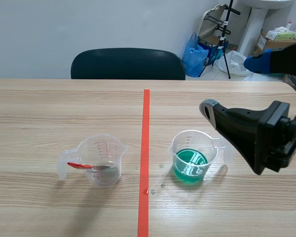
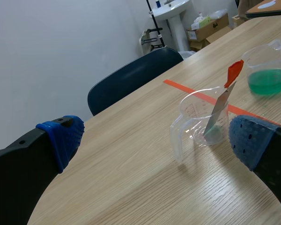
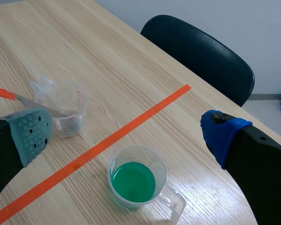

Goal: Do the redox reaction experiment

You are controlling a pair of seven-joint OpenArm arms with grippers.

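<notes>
A clear measuring cup [image 1: 102,160] stands left of the tape line, with a metal strip that has a red handle [image 1: 79,165] leaning in it. Right of the line, a second cup [image 1: 192,158] holds green liquid. My right gripper [image 1: 232,86] hangs open above and to the right of the green cup; in the right wrist view the green cup [image 3: 136,180] lies below its spread fingers [image 3: 30,133]. My left gripper [image 2: 157,140] is open and holds nothing, with the clear cup [image 2: 199,119] and its strip [image 2: 222,101] just ahead. The left arm does not show in the scene view.
A dark chair [image 1: 128,64] stands at the table's far edge. A few small droplets [image 1: 162,185] lie on the wood near the orange tape line [image 1: 145,158]. Bags, boxes and a stand sit on the floor behind the table at the right.
</notes>
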